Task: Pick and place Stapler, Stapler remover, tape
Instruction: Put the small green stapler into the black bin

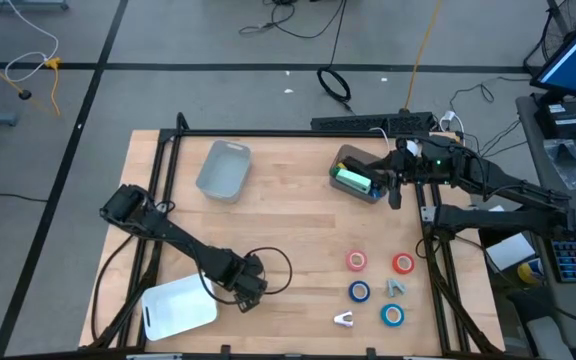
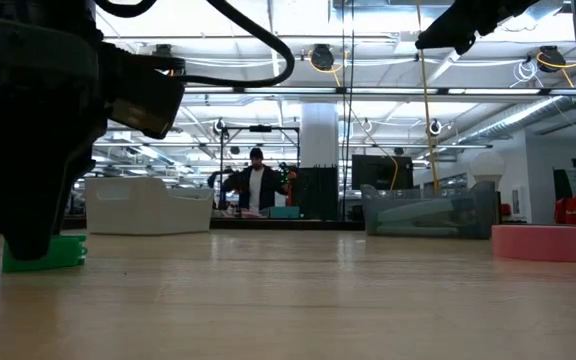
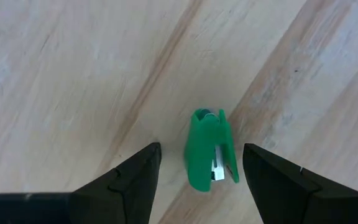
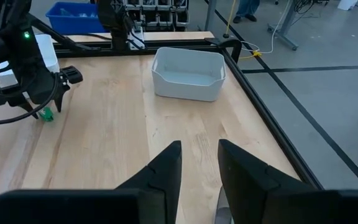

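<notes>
On the pale wooden table [image 1: 288, 215], with grey floor and a person in the room beyond, the left claw [image 3: 197, 168] stands wide around a green stapler remover [image 3: 209, 149], while the right claw [image 4: 199, 163], narrow and empty, hangs above a bin [image 1: 368, 190] holding a green stapler [image 1: 350, 180], with tape rolls [image 1: 357, 261] nearby.

Grey bin [image 1: 224, 169], white tray [image 1: 178, 307], person [image 2: 256, 186] in bkgd.

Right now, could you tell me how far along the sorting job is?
Done: a green stapler lies in the grey bin by the right gripper. In hand: the left gripper stands open around a green staple remover on the table, not yet gripped. Left: four tape rolls and two pale staple removers lie loose.
</notes>
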Controlling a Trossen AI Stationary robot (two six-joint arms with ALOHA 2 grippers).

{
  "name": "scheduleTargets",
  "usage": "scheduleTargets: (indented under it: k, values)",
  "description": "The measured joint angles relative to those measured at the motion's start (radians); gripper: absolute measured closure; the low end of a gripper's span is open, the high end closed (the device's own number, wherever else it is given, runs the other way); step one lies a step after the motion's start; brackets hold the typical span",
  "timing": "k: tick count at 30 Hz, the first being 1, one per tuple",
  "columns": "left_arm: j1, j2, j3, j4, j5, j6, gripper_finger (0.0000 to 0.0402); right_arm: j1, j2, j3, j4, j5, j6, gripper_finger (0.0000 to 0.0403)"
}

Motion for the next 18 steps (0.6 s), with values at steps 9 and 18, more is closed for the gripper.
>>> scheduleTargets:
  k: [9, 18]
  values:
    - [-0.007, 0.001, -0.001, -0.03, 0.024, 0.026, 0.0168, 0.0, 0.0, 0.0, 0.0, 0.0, 0.0, 0.0303]
    - [-0.012, 0.002, -0.002, -0.035, 0.021, 0.07, 0.0185, 0.0, 0.0, 0.0, 0.0, 0.0, 0.0, 0.0303]
